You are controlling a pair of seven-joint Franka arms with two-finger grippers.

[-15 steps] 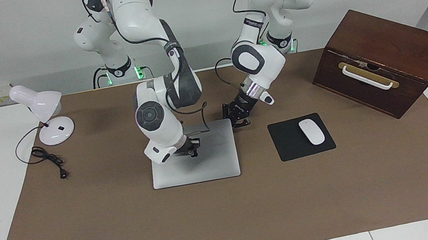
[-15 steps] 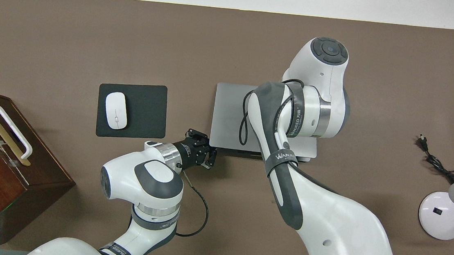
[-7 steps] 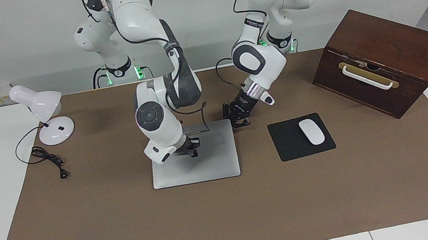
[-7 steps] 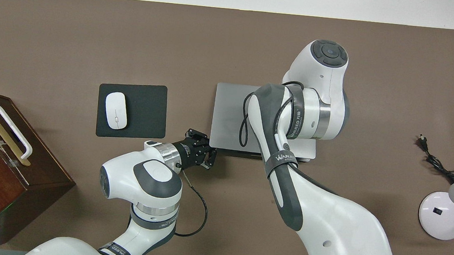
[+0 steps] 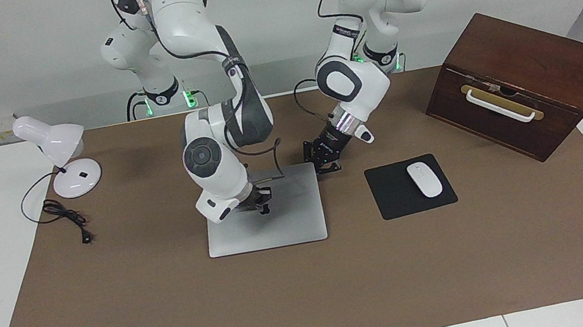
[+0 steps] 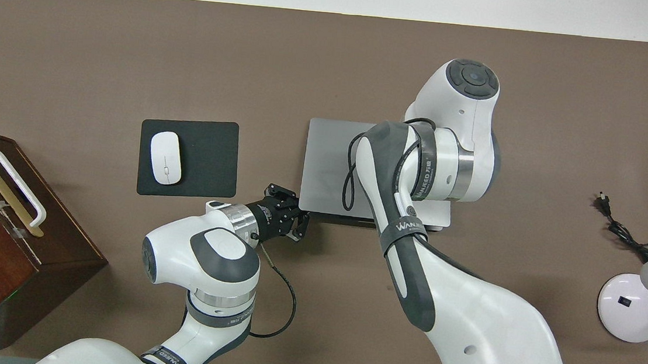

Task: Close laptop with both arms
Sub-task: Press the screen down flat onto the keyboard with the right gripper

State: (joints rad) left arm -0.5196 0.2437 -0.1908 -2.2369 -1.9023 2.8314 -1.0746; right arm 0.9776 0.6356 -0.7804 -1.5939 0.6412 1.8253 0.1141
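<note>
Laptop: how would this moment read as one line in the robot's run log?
laptop: lid down flat | right gripper: shut, on lid | left gripper: shut, at laptop's corner nearest the robots | step: closing looks done

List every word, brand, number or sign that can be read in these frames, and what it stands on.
"WANJEED": on the dark band of the right arm's forearm, overhead view.
The same brand print, with some smaller characters, on the right arm's wrist ring: only partly readable.
White print on the left arm's band: too small to read.
Laptop, mouse, wooden box: no readable text.
</note>
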